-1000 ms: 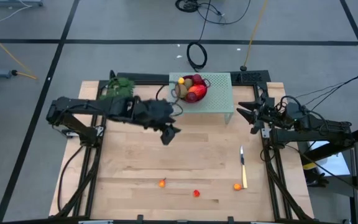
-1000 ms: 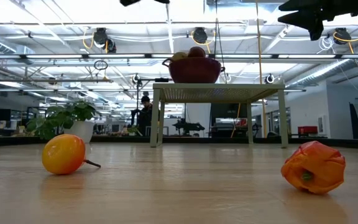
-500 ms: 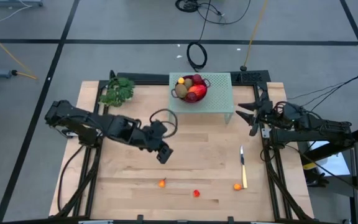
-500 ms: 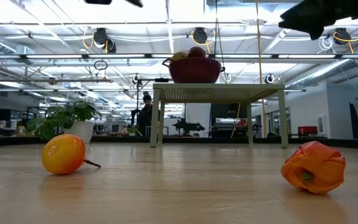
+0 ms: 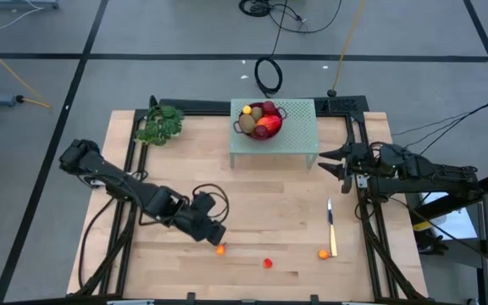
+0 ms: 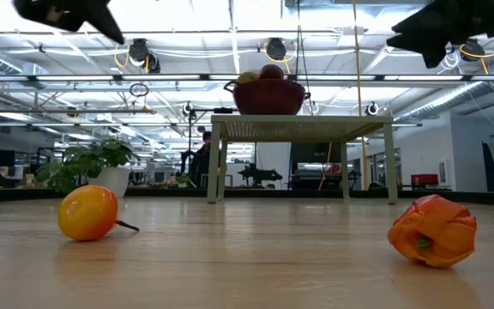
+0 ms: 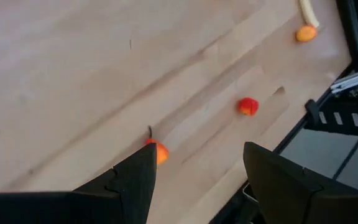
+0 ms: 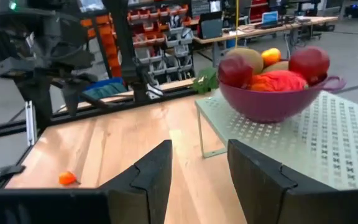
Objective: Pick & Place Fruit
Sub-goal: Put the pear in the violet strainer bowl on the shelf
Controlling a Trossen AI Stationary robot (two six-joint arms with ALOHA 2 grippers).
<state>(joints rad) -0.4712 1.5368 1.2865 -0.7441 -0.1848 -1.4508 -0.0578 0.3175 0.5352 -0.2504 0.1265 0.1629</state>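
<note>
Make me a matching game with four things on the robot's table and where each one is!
Things:
1. bowl
2. knife
3. leafy sprig
4. left gripper

Places:
A. far left corner of the table
B. lying flat near the right edge
C. up on the small green stand
D. still high up, coming down toward the small orange fruit near the front

Pairs: 1-C, 2-B, 3-A, 4-D

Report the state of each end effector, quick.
Left end effector: open, empty, still high up, coming down toward the small orange fruit near the table's front edge.
Right end effector: open, empty, waiting beside the small green stand.
</note>
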